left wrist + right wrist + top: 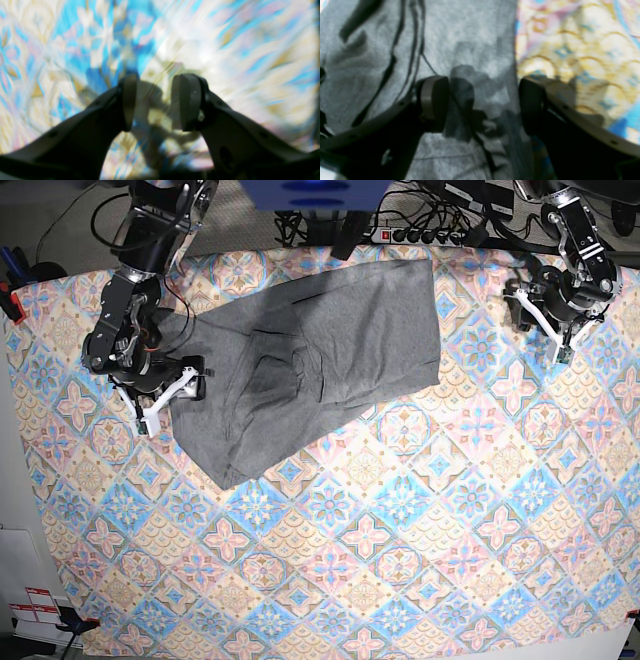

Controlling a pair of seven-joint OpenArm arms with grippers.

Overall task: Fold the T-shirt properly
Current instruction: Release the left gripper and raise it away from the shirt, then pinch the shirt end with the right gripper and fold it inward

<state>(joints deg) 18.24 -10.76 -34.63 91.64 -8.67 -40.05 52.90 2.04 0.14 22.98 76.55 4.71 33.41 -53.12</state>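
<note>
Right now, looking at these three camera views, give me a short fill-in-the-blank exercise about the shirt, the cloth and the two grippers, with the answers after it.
1. The T-shirt lying on the patterned tablecloth is plain ____ in colour.
2. The jaws of the right gripper stand ____, straddling the shirt's edge.
3. The left gripper has only the ____ beneath it, no shirt fabric.
4. In the base view, the shirt lies nearer the ____ gripper.

Missing words: grey; open; tablecloth; right
</note>
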